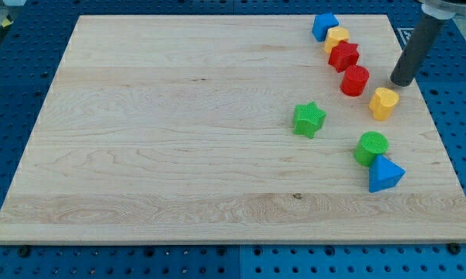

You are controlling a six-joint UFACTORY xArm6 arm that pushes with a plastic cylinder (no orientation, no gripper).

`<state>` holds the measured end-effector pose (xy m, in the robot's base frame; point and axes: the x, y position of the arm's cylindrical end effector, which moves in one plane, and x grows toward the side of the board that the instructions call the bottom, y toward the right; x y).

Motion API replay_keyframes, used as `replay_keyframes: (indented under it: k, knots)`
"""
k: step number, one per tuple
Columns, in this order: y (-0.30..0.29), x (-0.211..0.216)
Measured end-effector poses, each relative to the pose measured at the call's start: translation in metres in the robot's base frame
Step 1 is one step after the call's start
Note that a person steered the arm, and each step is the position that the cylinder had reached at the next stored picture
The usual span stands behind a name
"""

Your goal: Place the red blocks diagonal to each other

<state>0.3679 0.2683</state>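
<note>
Two red blocks lie near the view's top right: a red star-like block [343, 56] and, just below and right of it, a red cylinder [355, 80]. They sit diagonal to each other, close together. My tip [402, 80] stands to the right of the red cylinder, apart from it, and just above the yellow heart-shaped block [384, 102].
A blue block [324, 25] and a yellow block [337, 37] sit above the red star. A green star [309, 119] lies at mid-board. A green cylinder [371, 147] touches a blue triangle [384, 173] at right. The wooden board [139, 155] rests on a blue pegboard.
</note>
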Motion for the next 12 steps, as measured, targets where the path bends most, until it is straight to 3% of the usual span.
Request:
replay_keyframes:
  k: [2,4,10,12]
  knots:
    - [-0.03,0.0]
    - [-0.128,0.0]
    - [-0.03,-0.019]
    - [-0.017,-0.057]
